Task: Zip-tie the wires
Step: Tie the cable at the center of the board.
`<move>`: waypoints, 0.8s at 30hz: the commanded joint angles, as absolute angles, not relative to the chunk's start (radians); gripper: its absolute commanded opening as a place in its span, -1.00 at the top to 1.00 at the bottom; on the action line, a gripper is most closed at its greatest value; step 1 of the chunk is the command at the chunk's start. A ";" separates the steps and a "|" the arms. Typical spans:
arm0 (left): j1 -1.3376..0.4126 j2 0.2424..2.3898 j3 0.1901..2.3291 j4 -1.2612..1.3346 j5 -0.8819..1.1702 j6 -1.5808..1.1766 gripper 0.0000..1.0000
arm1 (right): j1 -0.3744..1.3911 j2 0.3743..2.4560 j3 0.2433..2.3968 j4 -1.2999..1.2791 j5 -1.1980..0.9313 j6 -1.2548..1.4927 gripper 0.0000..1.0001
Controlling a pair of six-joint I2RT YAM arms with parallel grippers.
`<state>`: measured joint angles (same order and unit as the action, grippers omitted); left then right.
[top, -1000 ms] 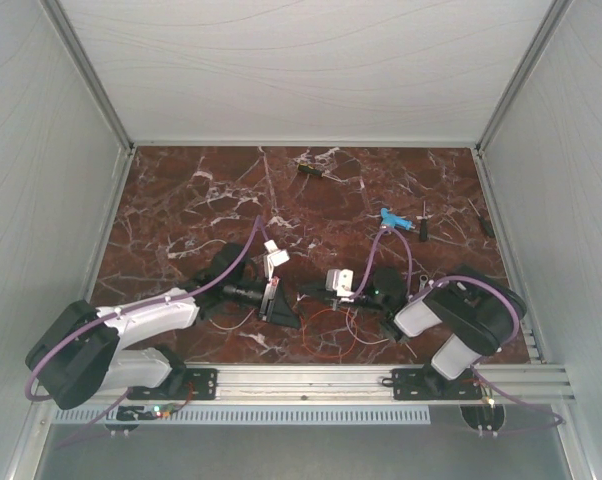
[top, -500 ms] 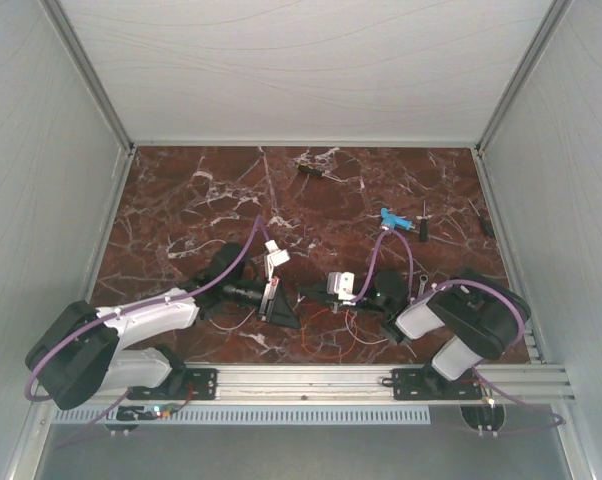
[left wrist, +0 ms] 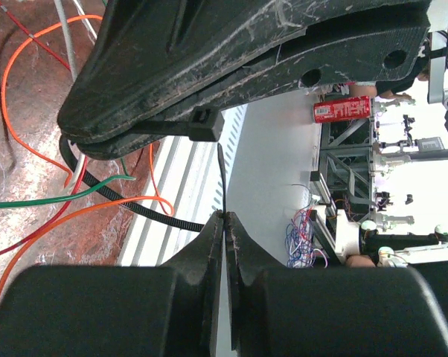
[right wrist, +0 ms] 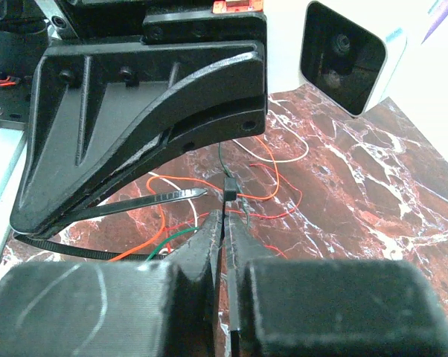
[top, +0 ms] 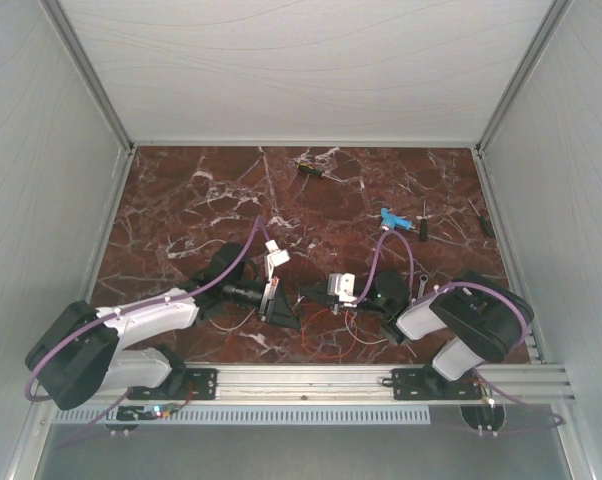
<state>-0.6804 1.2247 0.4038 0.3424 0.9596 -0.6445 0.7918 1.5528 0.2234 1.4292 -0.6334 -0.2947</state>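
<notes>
The wires (left wrist: 4, 82) lie loose on the marble table (top: 181, 200) near its front edge, under and between the two arms. They are thin orange, red, green and white strands that curl across each other in open loops rather than forming one bundle. By the look of them they weigh almost nothing and are soft and springy, so they will likely slide aside at a touch, spring back out of any gathering, and slip out of a loop that is not drawn snug. They are too fine to pinch one by one. The better hold is probably where several strands cross close together, taken all at once or simply swept into the tie. The left gripper (left wrist: 224, 217) is closed tight on the thin tail of the black zip tie (left wrist: 205, 124), and the right gripper (right wrist: 224, 217) is clamped on the same strip just below its small square head, so neither one holds a wire. The ribbed strap passes under the strands, but whether it actually circles them cannot be told.
</notes>
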 commanded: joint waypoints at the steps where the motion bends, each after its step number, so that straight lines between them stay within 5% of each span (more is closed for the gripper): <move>1: -0.675 1.205 0.414 0.372 0.985 -0.654 1.00 | 0.803 1.526 0.206 1.609 -0.649 -0.350 1.00; 24: -0.675 1.190 0.417 0.357 0.978 -0.650 1.00 | 0.818 1.497 0.194 1.610 -0.641 -0.358 1.00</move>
<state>-0.6804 1.2121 0.4038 0.3408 0.9600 -0.6441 0.8108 1.5211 0.2089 1.4292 -0.6361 -0.3180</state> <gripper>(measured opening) 0.003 0.003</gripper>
